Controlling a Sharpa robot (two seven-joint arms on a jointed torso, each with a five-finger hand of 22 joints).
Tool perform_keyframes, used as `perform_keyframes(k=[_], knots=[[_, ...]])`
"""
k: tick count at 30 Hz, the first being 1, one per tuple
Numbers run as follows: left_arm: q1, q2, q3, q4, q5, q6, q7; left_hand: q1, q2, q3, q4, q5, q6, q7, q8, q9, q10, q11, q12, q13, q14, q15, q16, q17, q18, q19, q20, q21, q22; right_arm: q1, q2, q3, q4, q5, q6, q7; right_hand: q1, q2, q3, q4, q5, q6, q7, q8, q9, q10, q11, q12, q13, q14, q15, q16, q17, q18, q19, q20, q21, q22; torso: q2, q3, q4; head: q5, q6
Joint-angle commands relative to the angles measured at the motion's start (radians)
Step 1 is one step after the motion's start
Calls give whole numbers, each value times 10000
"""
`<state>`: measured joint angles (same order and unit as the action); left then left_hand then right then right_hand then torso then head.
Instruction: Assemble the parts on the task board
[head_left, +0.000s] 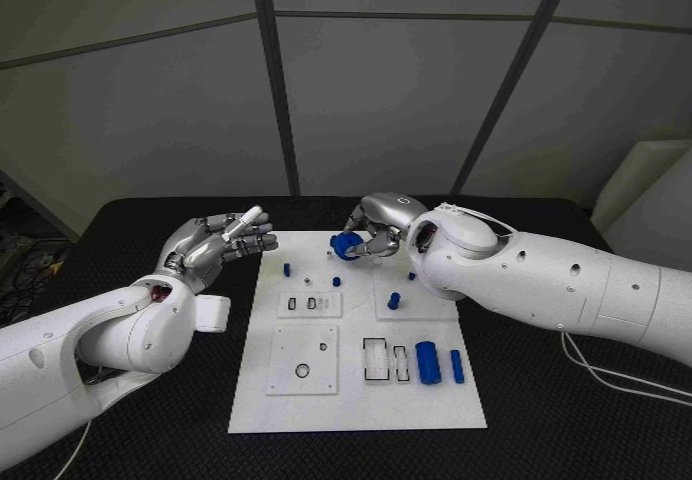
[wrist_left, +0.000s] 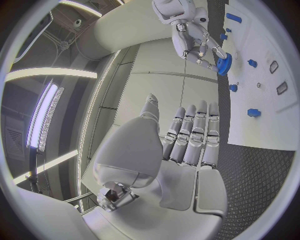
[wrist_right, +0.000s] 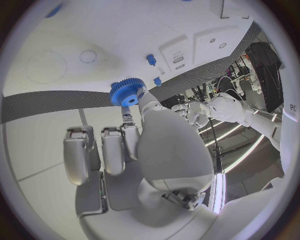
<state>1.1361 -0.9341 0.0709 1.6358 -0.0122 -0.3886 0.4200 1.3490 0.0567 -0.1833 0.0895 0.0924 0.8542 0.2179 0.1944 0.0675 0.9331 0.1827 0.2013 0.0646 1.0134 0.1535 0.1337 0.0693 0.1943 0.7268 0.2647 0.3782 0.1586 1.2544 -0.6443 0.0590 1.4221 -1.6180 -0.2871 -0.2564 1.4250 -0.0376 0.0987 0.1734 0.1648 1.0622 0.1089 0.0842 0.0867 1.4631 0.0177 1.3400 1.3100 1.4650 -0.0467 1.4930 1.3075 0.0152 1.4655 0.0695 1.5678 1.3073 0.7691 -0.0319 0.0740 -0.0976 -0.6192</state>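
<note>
The white task board (head_left: 361, 400) lies in the middle of the black table. My right hand (head_left: 378, 230) hovers over the board's far edge and pinches a blue gear (head_left: 346, 246) in its fingertips; the right wrist view shows the gear (wrist_right: 127, 93) at the tips of that hand (wrist_right: 134, 145), above the board (wrist_right: 94, 30). My left hand (head_left: 219, 245) hangs in the air just off the board's far left corner, fingers loosely bent, holding nothing. Its palm (wrist_left: 187, 145) is bare in the left wrist view, which also shows the right hand (wrist_left: 194, 42) with the gear (wrist_left: 224, 62).
Small blue pegs (head_left: 287, 269) (head_left: 338, 281) (head_left: 395, 299) stand on the far half of the board. A thick blue cylinder (head_left: 427, 360) and a thin blue rod (head_left: 457, 366) lie near the right edge, beside rectangular slots (head_left: 375, 360). A round hole (head_left: 302, 370) is at the near left.
</note>
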Motion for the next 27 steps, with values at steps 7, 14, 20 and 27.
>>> perform_keyframes(k=[7,14,20,27], knots=[[15,17,9,39,-58,48,49,-5,109,9,-76,24,-53,158,-51,-7,6,60,-63,-8,12,25,-44,-7,-149,-44,-8,-18,-16,26,829,-6,-481,-953,-363,-341,-17,18,2,-64,61,247,-143,30,96,25,-41,36,716,723,-75,16,1117,-152,1053,-91,30,2635,12,-6,-4,81,-44],[16,34,10,48,-58,41,48,3,109,3,-93,25,-54,158,-55,-6,7,61,-70,-8,13,26,-53,-7,-147,-53,-6,-22,-21,26,1298,-19,-967,-1047,-262,-338,-11,19,6,-71,71,250,-144,25,96,25,-44,35,717,728,-78,29,1142,-152,1053,-94,30,2635,14,-4,3,76,-65],[18,19,10,66,-59,36,34,6,107,-1,-100,25,-57,157,-58,-7,6,61,-75,-9,12,27,-59,-8,-147,-57,-5,-23,-23,25,1502,-98,-1211,-1064,-30,-322,-11,20,7,-71,73,250,-144,23,96,27,-44,40,721,727,-79,26,1136,-152,1053,-94,30,2635,4,10,-12,121,-111],[20,-4,10,83,-59,27,27,6,107,-1,-100,25,-57,157,-58,-7,6,61,-75,-9,12,27,-59,-8,-147,-57,-5,-23,-23,25,1678,-153,-1428,-1108,274,-329,-16,23,7,-69,78,251,-142,20,96,22,-44,29,713,725,-80,21,1126,-152,1053,-96,30,2635,4,7,-10,132,-140]])
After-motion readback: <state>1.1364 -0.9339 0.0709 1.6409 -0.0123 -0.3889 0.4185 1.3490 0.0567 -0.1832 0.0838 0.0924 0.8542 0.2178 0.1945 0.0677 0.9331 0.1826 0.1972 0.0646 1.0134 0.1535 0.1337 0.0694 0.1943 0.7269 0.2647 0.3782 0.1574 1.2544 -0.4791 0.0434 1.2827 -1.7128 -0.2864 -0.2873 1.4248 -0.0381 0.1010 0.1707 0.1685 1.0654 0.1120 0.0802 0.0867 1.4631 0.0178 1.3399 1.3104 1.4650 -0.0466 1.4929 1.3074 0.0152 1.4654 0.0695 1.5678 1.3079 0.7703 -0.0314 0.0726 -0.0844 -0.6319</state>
